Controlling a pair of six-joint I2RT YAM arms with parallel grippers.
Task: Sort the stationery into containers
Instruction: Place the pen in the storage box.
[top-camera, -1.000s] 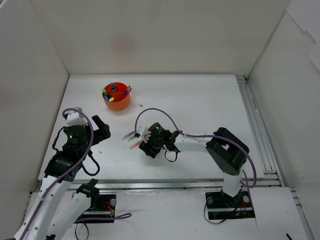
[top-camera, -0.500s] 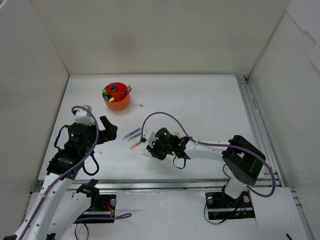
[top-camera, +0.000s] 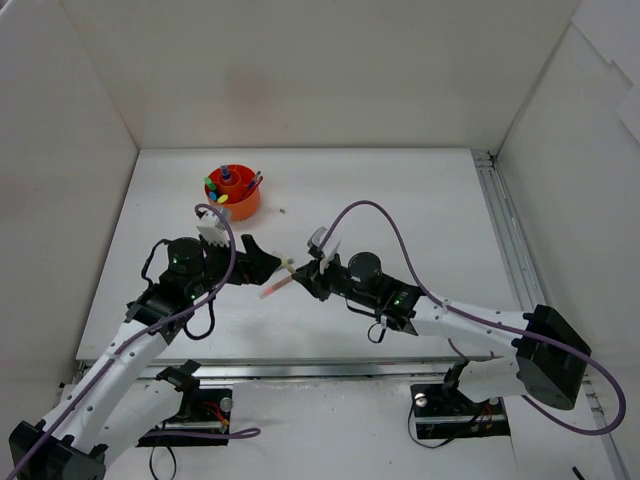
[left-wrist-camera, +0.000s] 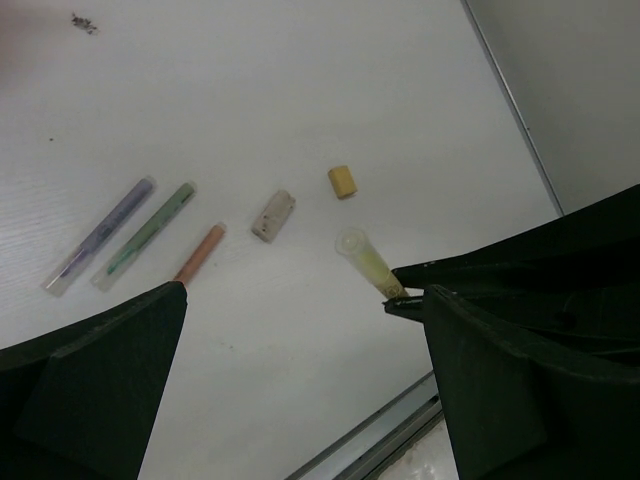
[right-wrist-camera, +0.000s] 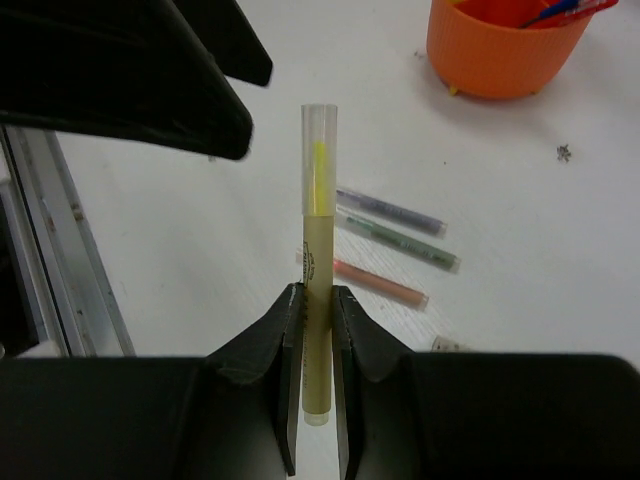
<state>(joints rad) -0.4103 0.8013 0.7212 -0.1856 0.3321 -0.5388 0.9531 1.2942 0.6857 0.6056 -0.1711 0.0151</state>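
My right gripper (right-wrist-camera: 317, 295) is shut on a yellow highlighter (right-wrist-camera: 318, 240) with a clear cap and holds it above the table, cap pointing away. In the top view the right gripper (top-camera: 303, 279) faces my left gripper (top-camera: 266, 263) at mid-table. The left gripper (left-wrist-camera: 305, 295) is open, and the highlighter's cap (left-wrist-camera: 358, 252) hangs just beside its right finger without touching. On the table below lie a purple pen (left-wrist-camera: 100, 235), a green pen (left-wrist-camera: 150, 232), a red pen (left-wrist-camera: 200, 252), a grey eraser (left-wrist-camera: 273, 215) and a yellow eraser (left-wrist-camera: 342, 181). The orange organizer (top-camera: 233, 195) stands at the back left and holds several items.
The left gripper's black fingers (right-wrist-camera: 130, 80) fill the upper left of the right wrist view. A metal rail (left-wrist-camera: 380, 440) runs along the table's near edge. White walls enclose the table on three sides. Purple cables loop over both arms.
The right gripper shut on the yellow highlighter and lifted it off the table. The left gripper moved right until it faces the highlighter's cap.
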